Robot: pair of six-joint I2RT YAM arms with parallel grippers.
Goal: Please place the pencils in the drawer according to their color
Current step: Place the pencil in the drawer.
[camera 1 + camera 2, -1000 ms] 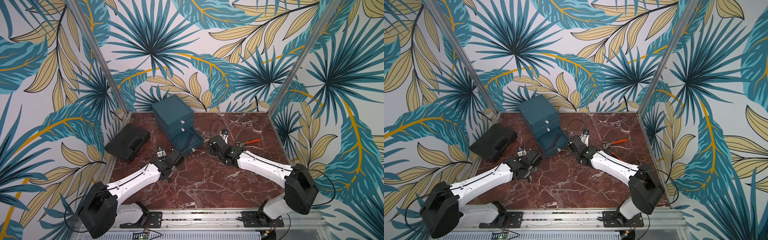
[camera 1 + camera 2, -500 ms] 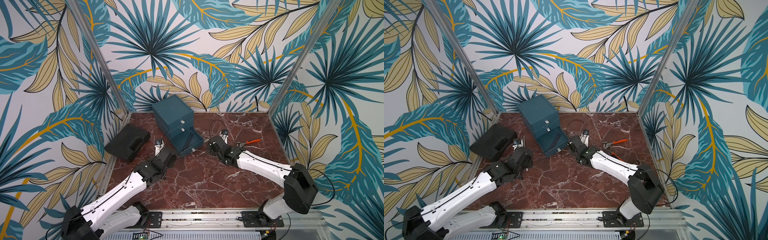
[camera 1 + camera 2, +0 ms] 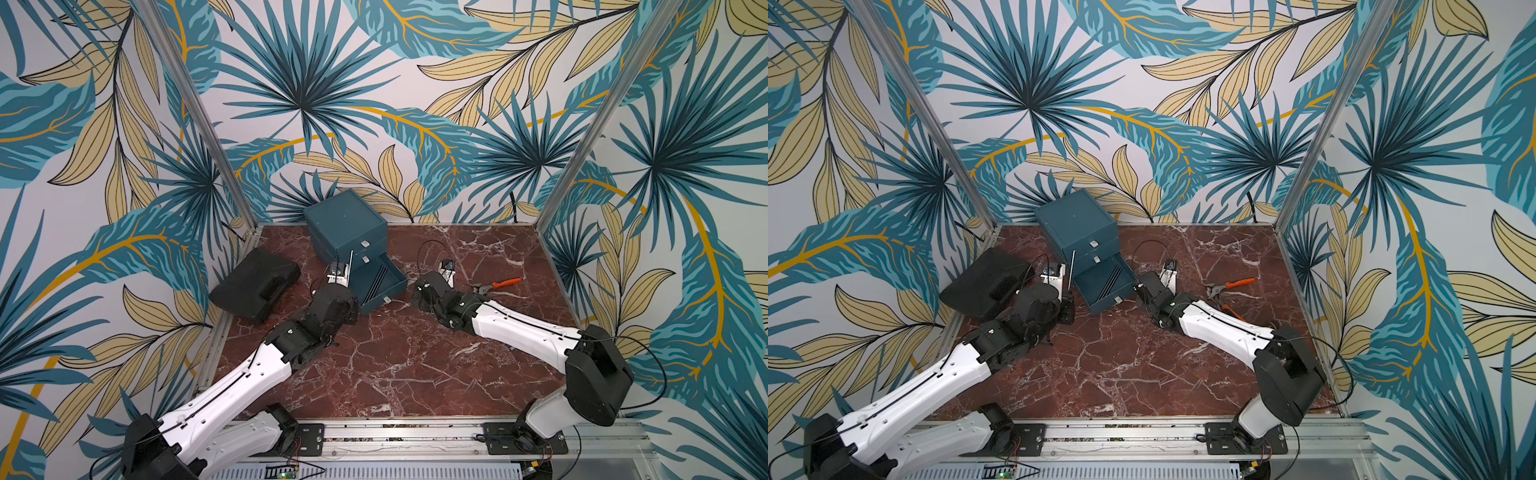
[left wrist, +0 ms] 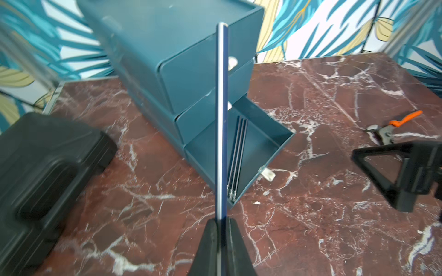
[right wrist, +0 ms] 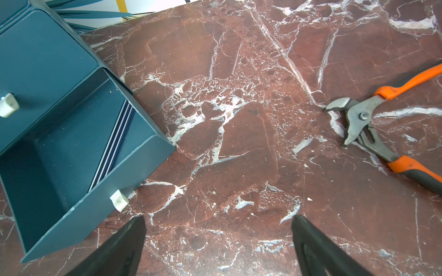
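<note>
**Holding one dark pencil upright beside the open bottom drawer**

In both top views the left pincer [image 3: 347, 291] is clamped on the lower end of a dark pencil [image 3: 350, 266], which stands nearly upright above its tips. The teal chest [image 3: 347, 226] sits just beyond it, with its bottom drawer [image 3: 380, 282] pulled out. A black case [image 3: 255, 286] lies off to the pincer's left on the marble table [image 3: 415, 365], and leaf-patterned walls [image 3: 374, 104] close in tight behind.

From the left wrist, more dark pencils [image 4: 236, 155] lie together in that drawer, just ahead of the closed tips. The held one looks light, stiff and glossy. Pinched at its end, it could swivel or slip, so I'd say a mid-shaft hold suits it better.

From the right wrist, the right pincer [image 5: 218, 218] gapes wide and empty over bare marble, with the drawer front near one tip and the pliers [image 5: 358, 119] well off past the other. The slab looks hard and slick, so a dropped pencil would likely roll.
</note>
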